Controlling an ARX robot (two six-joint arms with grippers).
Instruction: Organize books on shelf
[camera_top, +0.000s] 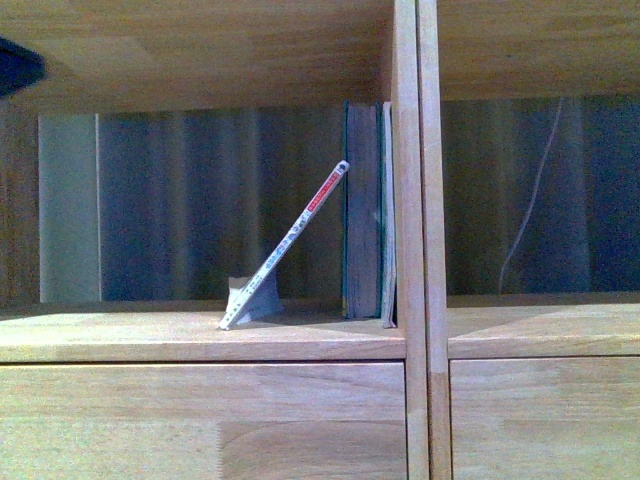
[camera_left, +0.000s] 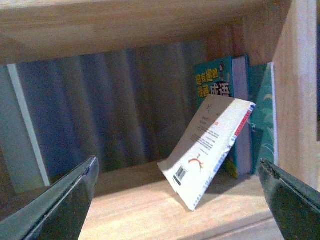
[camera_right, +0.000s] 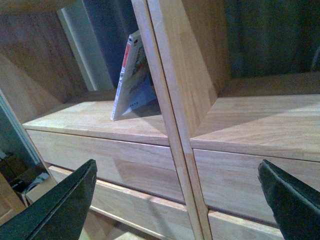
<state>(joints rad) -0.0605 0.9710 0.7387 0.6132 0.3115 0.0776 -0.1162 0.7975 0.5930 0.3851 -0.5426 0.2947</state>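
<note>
The thin paperback (camera_top: 288, 247) leans on the teal books (camera_top: 362, 210) (not yet upright) near the shelf (camera_top: 200, 335) board's front edge. You have both pincers wide open and empty, left gripper (camera_left: 177, 200) facing it, right gripper (camera_right: 177, 200) outside; I judge you next push it upright.

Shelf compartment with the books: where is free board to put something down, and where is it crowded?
Free: the shelf board left of the leaning paperback, up to the compartment's left end. The compartment right of the divider shows bare board too. Crowded: between paperback and teal books, which stand against the divider.
</note>
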